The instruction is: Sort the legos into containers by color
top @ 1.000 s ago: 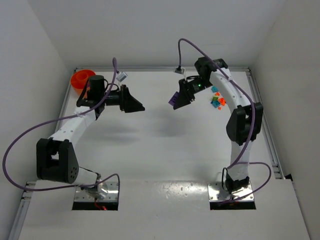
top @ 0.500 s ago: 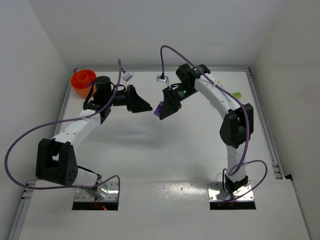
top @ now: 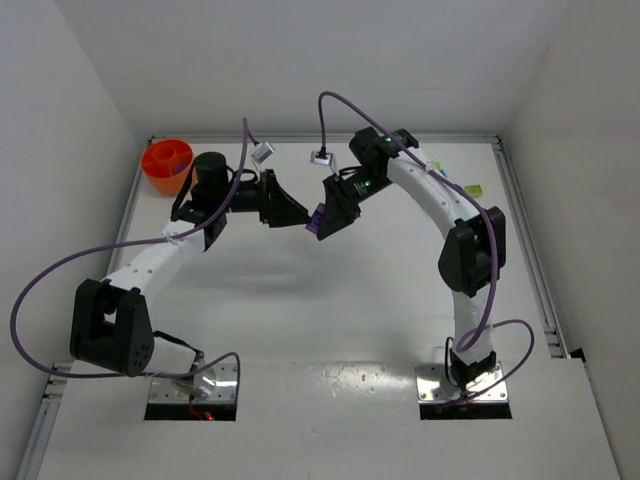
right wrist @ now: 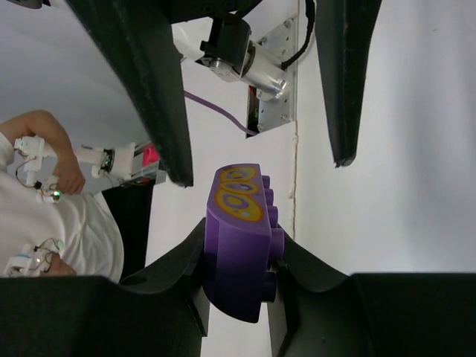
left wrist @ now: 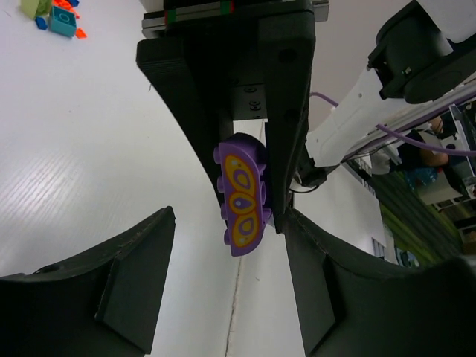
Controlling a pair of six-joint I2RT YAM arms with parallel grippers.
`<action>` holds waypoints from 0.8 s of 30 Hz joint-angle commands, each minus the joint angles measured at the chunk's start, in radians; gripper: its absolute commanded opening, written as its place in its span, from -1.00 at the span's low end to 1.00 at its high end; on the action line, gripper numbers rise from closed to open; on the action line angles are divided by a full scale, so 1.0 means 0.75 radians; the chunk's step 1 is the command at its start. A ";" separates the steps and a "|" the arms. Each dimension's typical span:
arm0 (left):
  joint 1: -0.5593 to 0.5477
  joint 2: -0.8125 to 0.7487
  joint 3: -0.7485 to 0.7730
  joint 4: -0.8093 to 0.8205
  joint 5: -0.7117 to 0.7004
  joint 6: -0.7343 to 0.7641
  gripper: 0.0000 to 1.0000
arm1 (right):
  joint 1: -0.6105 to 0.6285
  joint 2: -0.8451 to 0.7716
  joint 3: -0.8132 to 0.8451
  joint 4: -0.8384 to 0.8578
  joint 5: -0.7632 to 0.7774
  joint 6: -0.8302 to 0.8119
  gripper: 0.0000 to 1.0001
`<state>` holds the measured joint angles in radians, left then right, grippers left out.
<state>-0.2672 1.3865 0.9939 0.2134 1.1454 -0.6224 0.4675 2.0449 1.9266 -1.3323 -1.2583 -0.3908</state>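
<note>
Purple lego (right wrist: 242, 238), printed with yellow ovals, sits clamped between the right fingers (right wrist: 167, 286) above the surface (top: 300, 300); the left fingers (left wrist: 134, 286) gape wide around its end, apparently not touching.

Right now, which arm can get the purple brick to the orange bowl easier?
Probably the left. The orange bowl sits in the far-left corner beside the left arm. The right hand holds the purple brick mid-table, and the open left hand is right in front of it.
</note>
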 commanded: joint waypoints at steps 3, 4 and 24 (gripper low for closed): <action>-0.043 -0.051 0.023 0.071 0.033 -0.025 0.32 | 0.029 0.012 0.053 0.030 -0.045 -0.003 -0.74; -0.055 -0.051 0.023 0.071 0.033 -0.025 0.32 | 0.029 0.012 0.053 0.030 -0.044 -0.003 -0.74; -0.067 -0.051 0.010 0.084 0.046 -0.025 -0.26 | 0.066 0.012 0.051 0.018 0.021 -0.015 -0.72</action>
<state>-0.3080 1.3834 0.9909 0.2310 1.1522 -0.6395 0.5003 2.0621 1.9491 -1.3205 -1.2549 -0.3782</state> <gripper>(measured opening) 0.383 0.299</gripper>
